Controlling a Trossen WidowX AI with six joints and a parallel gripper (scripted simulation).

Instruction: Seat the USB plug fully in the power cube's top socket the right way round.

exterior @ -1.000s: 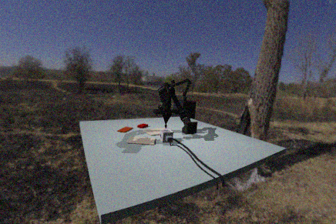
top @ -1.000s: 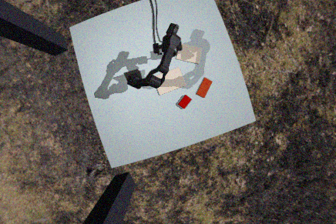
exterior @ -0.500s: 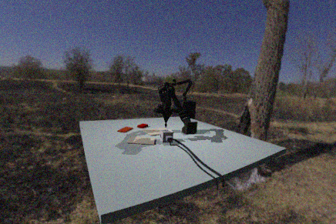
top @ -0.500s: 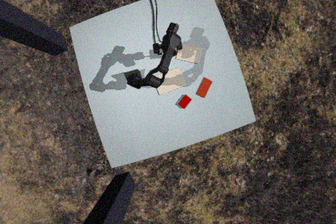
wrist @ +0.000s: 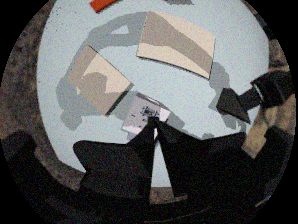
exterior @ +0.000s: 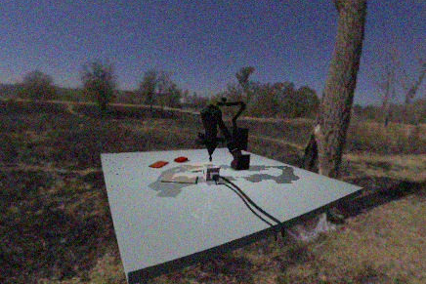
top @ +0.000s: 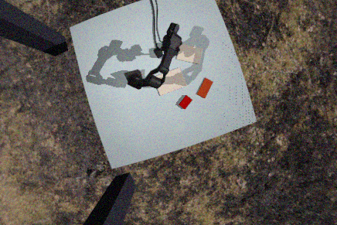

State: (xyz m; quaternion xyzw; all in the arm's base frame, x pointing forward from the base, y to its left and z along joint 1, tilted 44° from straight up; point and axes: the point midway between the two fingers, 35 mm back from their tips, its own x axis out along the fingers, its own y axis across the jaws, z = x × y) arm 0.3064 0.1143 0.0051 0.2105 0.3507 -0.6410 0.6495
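The power cube [exterior: 206, 174] [wrist: 133, 119] is a small pale block standing on the table, with dark openings on its top in the wrist view. Much of it is hidden under the arm in the top view. My gripper [exterior: 210, 159] [wrist: 154, 124] points down just above the cube, with a small gap between its tips and the cube in the exterior view. It is nearly closed, shut on the small USB plug, which is turned at an angle to the cube. The plug is mostly hidden by the dark fingertips, so which way round it faces cannot be told.
Two black cables [top: 153, 18] [exterior: 249, 202] run from the cube over the table edge. Two flat tan panels lie beside the cube. A red block [top: 185, 102] [exterior: 181, 159] and an orange block [top: 205, 88] [exterior: 158, 164] lie farther off. The arm's base [exterior: 240, 161] stands behind.
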